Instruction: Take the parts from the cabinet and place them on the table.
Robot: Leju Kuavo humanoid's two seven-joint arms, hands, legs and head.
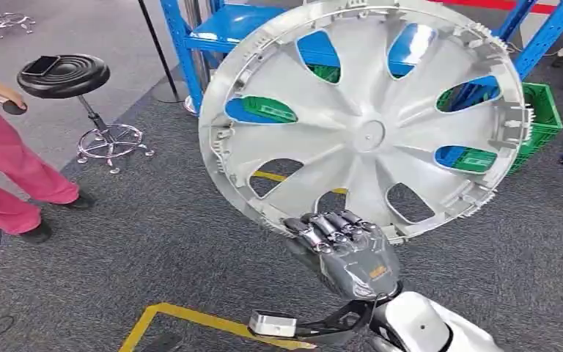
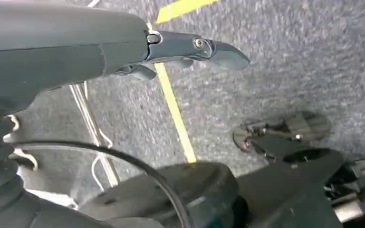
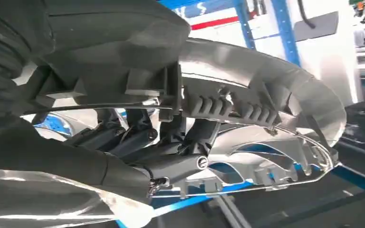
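A large silver wheel cover (image 1: 363,117) with several spoke openings is held up in front of me, its inner side toward the camera. My right hand (image 1: 341,246) grips its lower rim, fingers curled over the edge. In the right wrist view the same hand (image 3: 138,142) clamps the ribbed rim of the wheel cover (image 3: 266,104). My left hand (image 2: 171,52) hangs over grey carpet, fingers extended and holding nothing.
A blue metal rack (image 1: 212,29) stands behind the cover, with a green crate (image 1: 542,117) at its right. A black stool (image 1: 66,77) and a person in pink trousers (image 1: 4,172) are at the left. Yellow tape (image 1: 183,319) marks the grey carpet.
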